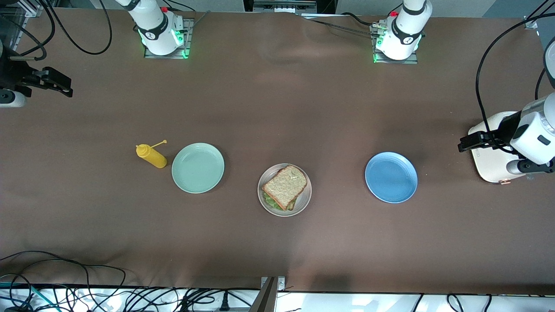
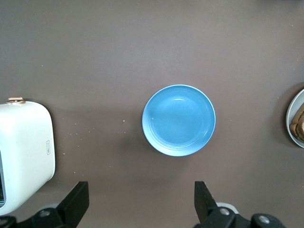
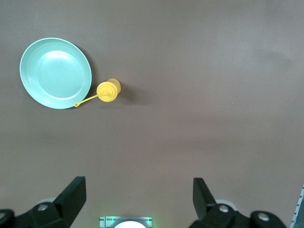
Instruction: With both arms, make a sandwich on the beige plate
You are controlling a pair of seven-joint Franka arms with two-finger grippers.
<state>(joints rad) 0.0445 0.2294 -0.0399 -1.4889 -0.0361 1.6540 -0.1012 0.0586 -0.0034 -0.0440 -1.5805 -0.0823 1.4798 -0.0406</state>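
The brown tabletop (image 1: 277, 108) carried the beige plate (image 1: 303, 201) between a green plate (image 1: 197, 167) and a blue plate (image 1: 391, 177), the finished sandwich (image 1: 285, 186) on it. The left gripper (image 1: 463, 144) and right gripper (image 1: 65, 89) waited at the table's ends, fingers spread and empty.

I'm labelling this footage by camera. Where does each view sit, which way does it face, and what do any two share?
Front view: high, facing the robots; sandwich on beige plate; both bases and both arms show.
Left wrist view: looks down past the open left gripper at the blue plate and a white appliance.
Right wrist view: looks down past the open right gripper at the mint-green plate and yellow bottle.
Front and left wrist views share the blue plate.
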